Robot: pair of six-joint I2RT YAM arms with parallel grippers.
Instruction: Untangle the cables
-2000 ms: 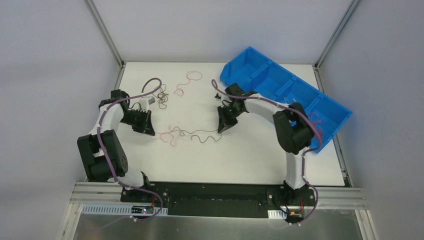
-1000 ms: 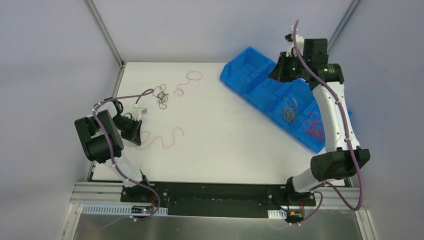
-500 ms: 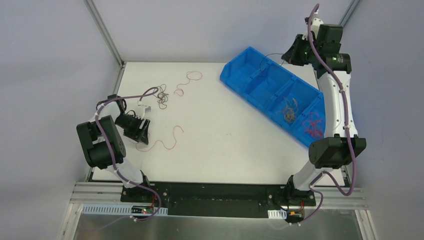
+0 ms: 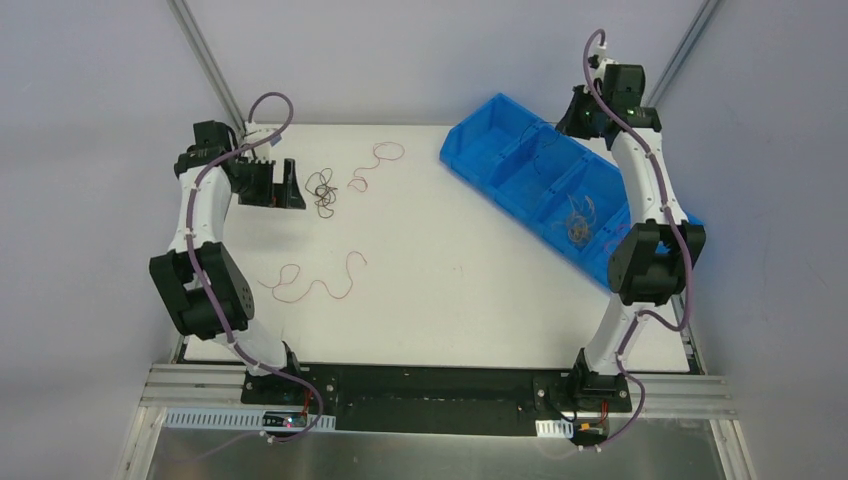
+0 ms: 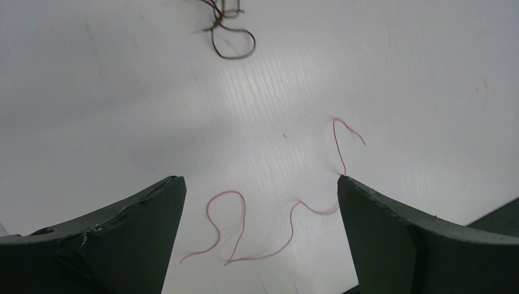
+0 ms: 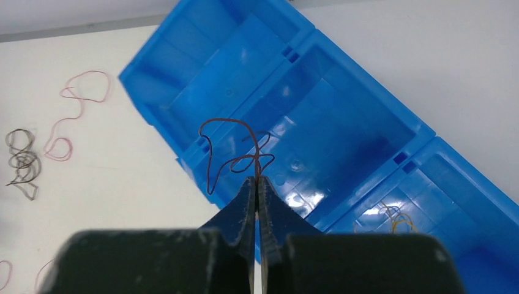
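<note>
My left gripper (image 4: pixel 284 188) hangs open above the table's back left, holding nothing. Beneath it, in the left wrist view, a loose pink cable (image 5: pixel 245 226) lies squiggled on the table between the open fingers (image 5: pixel 260 180). A dark tangle of cables (image 4: pixel 322 192) lies just right of that gripper. Another pink cable (image 4: pixel 375 165) curls further back. My right gripper (image 6: pixel 257 180) is shut on a curly dark brown cable (image 6: pixel 235 150), which hangs over the middle compartments of the blue bin (image 6: pixel 343 122).
The blue bin (image 4: pixel 500 150) lies slanted along the back right, with yellow cables (image 4: pixel 578 218) in one compartment. The right arm reaches up over the bin. Metal frame posts stand at both back corners.
The left gripper opened, dropped the pink cable on the table and rose toward the back left. The right gripper rose and moved a long way, to over the bin with the brown cable.
</note>
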